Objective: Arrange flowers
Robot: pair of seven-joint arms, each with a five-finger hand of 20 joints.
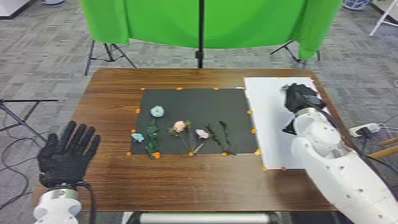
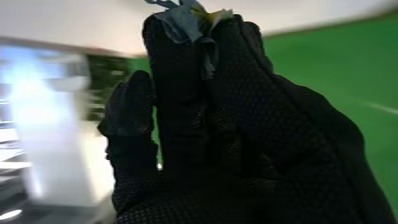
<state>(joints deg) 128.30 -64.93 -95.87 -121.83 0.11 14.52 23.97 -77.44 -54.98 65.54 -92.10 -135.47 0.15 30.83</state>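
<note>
A: How many flowers, and where?
B: One blue flower (image 2: pixel 182 22) is at the fingertips of the right hand (image 1: pixel 300 96). To that hand's left, on the dark mat (image 1: pixel 222 105), I count four blooms: two blue and two pink. The small blue bloom (image 1: pixel 137 136) is nearest the left hand (image 1: pixel 64 162); then come the larger blue bloom (image 1: pixel 157 111), the fuller pink bloom (image 1: pixel 180 126) and the smaller pink bloom (image 1: pixel 202 134). Green sprigs (image 1: pixel 225 135) lie nearest the right hand.
A: What is hard to make out?
B: The glove hides part of the held flower. The sprigs overlap, so I cannot count them. A dark shape beside the right wrist is unclear.
A: Which way do they point?
B: In the wrist view, the held flower's long axis runs along the fingers, petals beyond the tips, a narrow bluish part towards the palm. On the mat, the larger blue bloom and both pink ones point away from the robot, stems towards it.
A: And the hands?
B: The right hand (image 2: pixel 284 135) pinches the blue flower between long, nearly straight fingers, above the white sheet (image 1: pixel 274 125). The left hand's fingers are straight and slightly spread over the brown table (image 1: pixel 195 185).
</note>
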